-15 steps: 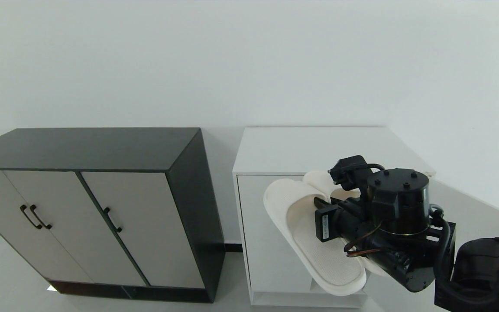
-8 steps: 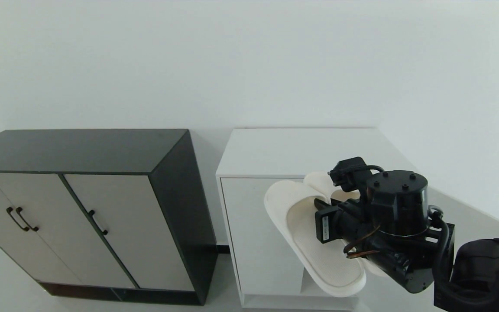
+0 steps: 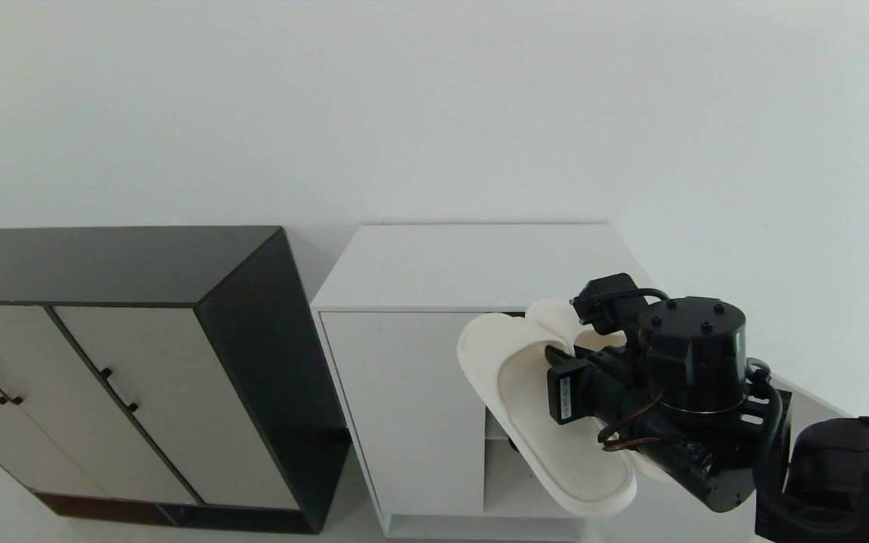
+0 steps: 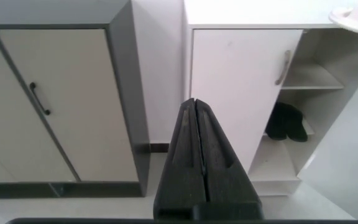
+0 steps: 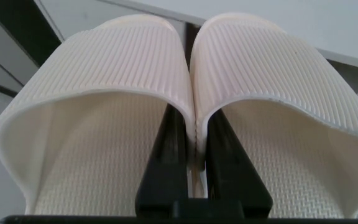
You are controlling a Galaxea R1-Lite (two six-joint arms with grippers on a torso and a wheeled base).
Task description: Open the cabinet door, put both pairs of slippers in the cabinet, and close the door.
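Observation:
My right gripper is shut on a pair of white ribbed slippers, pinching their inner sides together, and holds them up in front of the white cabinet. The cabinet's left door is closed. Its right half stands open, showing shelves. A pair of black slippers lies on the middle shelf. My left gripper is shut and empty, low in front of the gap between the two cabinets.
A dark cabinet with pale doors and black handles stands directly left of the white one. A plain wall runs behind both. Bare floor lies in front of them.
The head camera has swung right, so both cabinets sit further left in the picture and the white cabinet's open shelves have come into view. The right gripper still holds the white slippers the same way.

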